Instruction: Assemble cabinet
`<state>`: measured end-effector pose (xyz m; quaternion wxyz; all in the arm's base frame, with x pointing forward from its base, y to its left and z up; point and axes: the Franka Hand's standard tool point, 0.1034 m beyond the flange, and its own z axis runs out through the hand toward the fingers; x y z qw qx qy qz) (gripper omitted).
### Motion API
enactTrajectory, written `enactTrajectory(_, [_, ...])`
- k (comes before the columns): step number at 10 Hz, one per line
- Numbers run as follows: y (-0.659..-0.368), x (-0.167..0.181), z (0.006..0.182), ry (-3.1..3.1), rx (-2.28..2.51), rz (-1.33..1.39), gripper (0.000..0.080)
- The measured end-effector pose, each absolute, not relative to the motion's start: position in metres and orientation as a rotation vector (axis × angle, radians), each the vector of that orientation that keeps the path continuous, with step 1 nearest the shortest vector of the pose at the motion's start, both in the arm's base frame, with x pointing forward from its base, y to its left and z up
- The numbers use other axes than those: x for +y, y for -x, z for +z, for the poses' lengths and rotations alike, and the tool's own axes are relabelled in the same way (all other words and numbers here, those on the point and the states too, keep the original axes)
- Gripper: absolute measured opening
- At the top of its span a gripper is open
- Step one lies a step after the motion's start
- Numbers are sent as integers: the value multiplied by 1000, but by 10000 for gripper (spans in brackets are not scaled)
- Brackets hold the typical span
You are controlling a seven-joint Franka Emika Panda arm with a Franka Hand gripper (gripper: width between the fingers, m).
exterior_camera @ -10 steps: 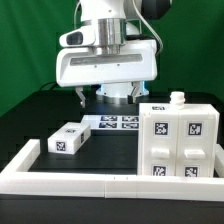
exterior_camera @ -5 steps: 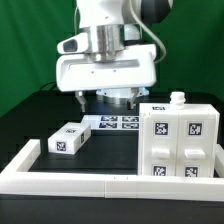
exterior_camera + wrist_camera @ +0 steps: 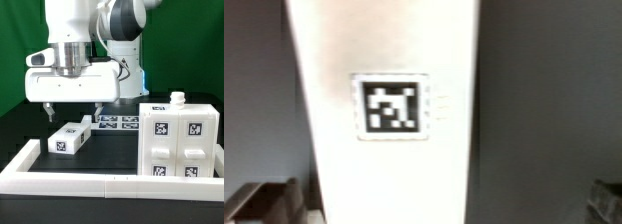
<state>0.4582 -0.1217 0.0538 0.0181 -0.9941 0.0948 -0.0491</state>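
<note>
The claw [image 3: 72,112] hung wide open right over the small white block [image 3: 68,137], likely to grab it. The cabinet [image 3: 178,140] stood on the worktop [image 3: 20,125] at the exterior view's right.

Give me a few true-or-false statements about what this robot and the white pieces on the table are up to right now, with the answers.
1. The hand hangs above the small block and holds nothing. True.
2. The block lies on top of the cabinet. False: it lies on the black table, apart from the cabinet.
3. The hand's fingers are shut. False: they are spread wide, one to each side above the block.
4. The cabinet stands on the exterior view's right. True.
5. The block bears a black-and-white marker. True.
</note>
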Motion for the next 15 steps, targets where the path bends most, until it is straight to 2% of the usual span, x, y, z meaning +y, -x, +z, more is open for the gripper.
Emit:
enactTrajectory(2, [-458, -120, 53, 3089, 279, -151, 797])
enactTrajectory(6, [-449, -139, 38, 3106, 225, -130, 797])
enactTrajectory(12, [-435, -140, 8, 3117, 224, -99, 797])
enactTrajectory(13, [-436, -140, 7, 3119, 223, -105, 758])
enactTrajectory(14, [-436, -139, 7, 3121, 220, -109, 758])
enactTrajectory(15, [-436, -138, 7, 3120, 217, -109, 583])
